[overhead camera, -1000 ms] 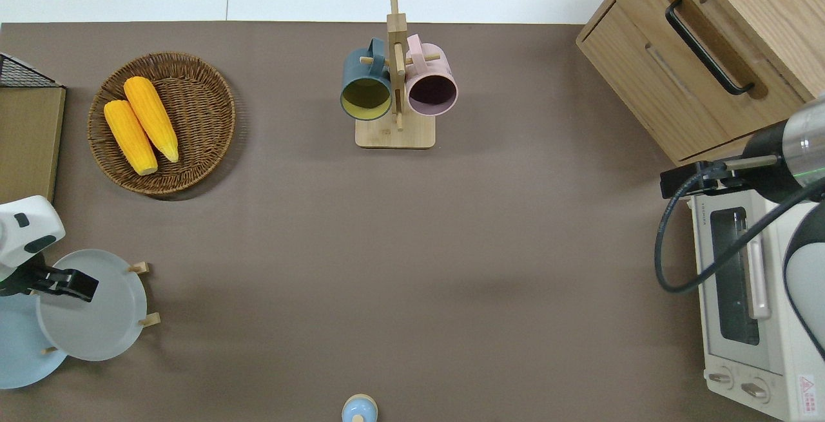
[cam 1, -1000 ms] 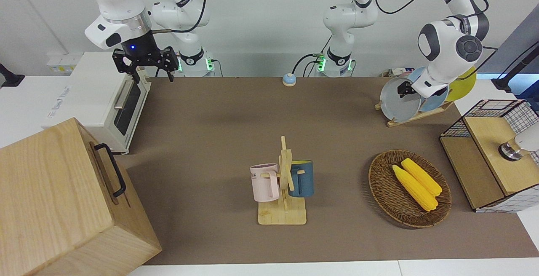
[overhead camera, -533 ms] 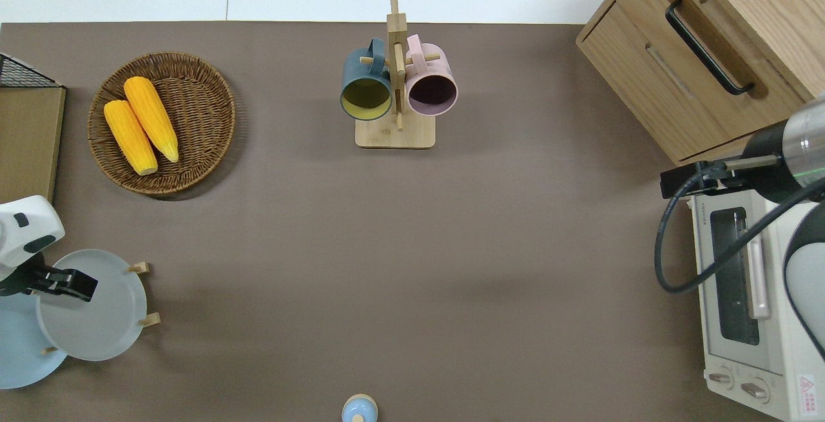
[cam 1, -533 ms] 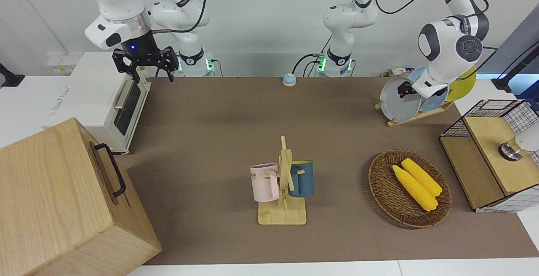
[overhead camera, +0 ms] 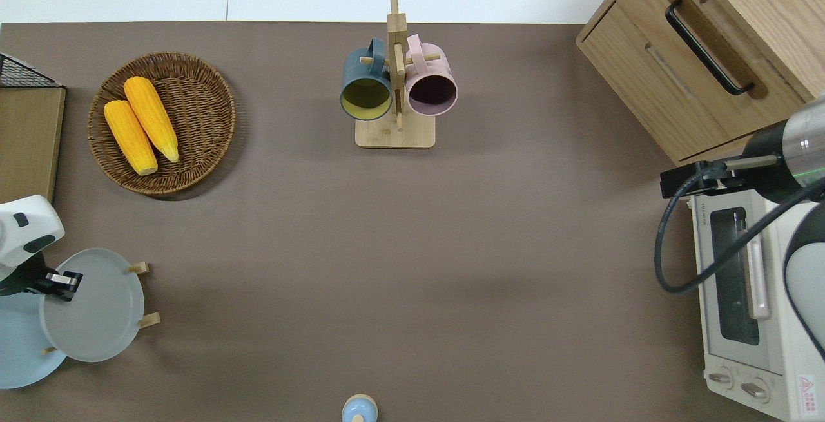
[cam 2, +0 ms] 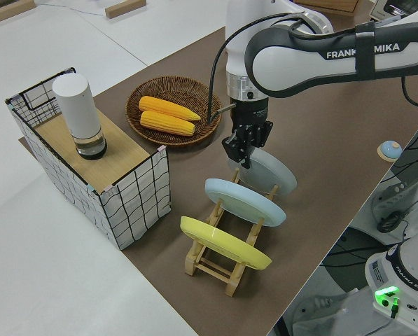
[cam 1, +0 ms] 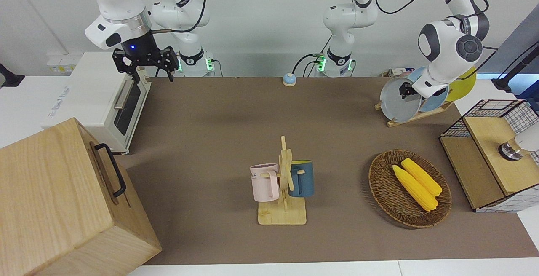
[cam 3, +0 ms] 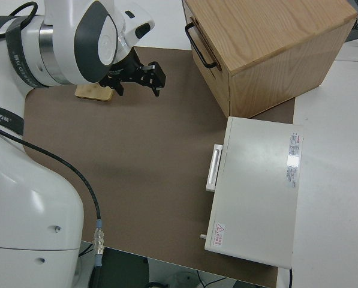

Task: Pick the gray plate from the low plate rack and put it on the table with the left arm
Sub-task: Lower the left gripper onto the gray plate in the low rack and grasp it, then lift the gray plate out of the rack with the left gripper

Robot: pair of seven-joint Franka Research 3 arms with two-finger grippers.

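Observation:
The gray plate [cam 1: 398,99] leans in the slot of the low plate rack [cam 1: 417,116] that is farthest from the robots, at the left arm's end of the table [cam 1: 219,141]. It also shows in the overhead view [overhead camera: 97,309] and the left side view [cam 2: 268,171]. My left gripper [cam 1: 406,89] [overhead camera: 67,278] [cam 2: 242,150] is closing on the plate's upper rim, one finger on each face. My right gripper [cam 1: 145,67] [cam 3: 137,81] is open and empty, and its arm is parked.
A light-blue plate [cam 2: 244,203] and a yellow plate [cam 2: 223,241] stand in the rack's other slots. A wicker basket [cam 1: 379,183] with two corn cobs and a wire crate [cam 1: 488,149] lie farther out. A mug stand [cam 1: 284,183] stands mid-table.
My left gripper's fingers have closed in on the gray plate's rim. The plate has shifted slightly in the rack. The right arm has not moved.

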